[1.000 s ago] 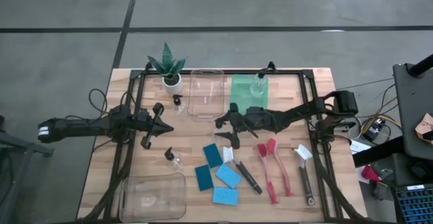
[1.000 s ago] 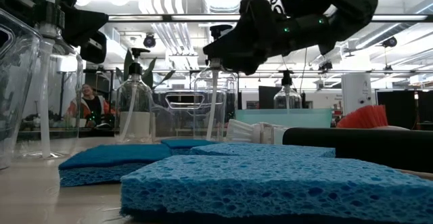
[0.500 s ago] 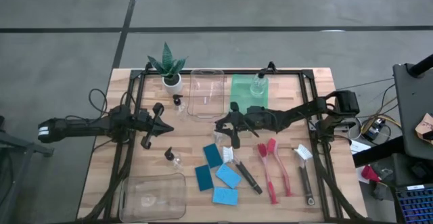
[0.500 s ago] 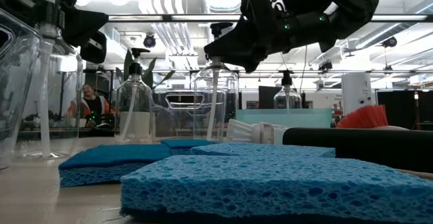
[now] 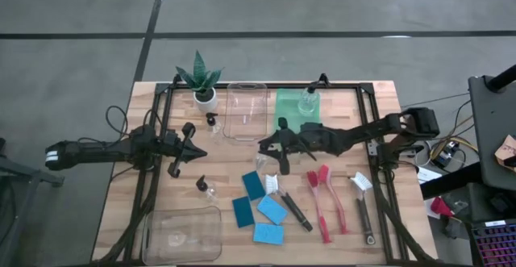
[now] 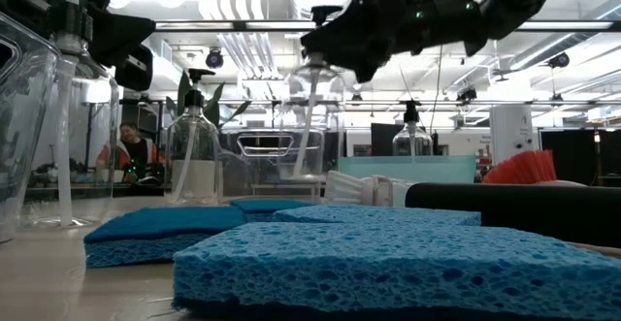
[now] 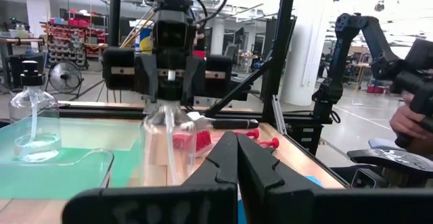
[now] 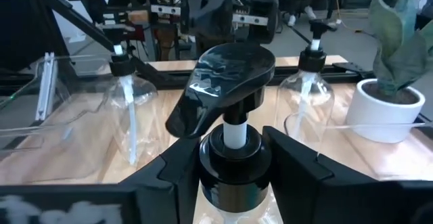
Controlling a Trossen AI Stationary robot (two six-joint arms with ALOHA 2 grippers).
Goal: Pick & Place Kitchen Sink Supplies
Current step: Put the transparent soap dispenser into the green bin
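Bottle [image 6: 312, 117] hangs above mid-worktop [image 5: 379, 227], my right end effector [image 5: 268, 148] clamped at its neck; light, slick plastic, best held there. Left end effector [image 5: 190, 148], fingers together, waits near the left edge.

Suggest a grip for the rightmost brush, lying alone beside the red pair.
Take the rightmost brush by its thin handle, mid-length, straight down from above, jaws across it: it lies flat, with bare table either side there.
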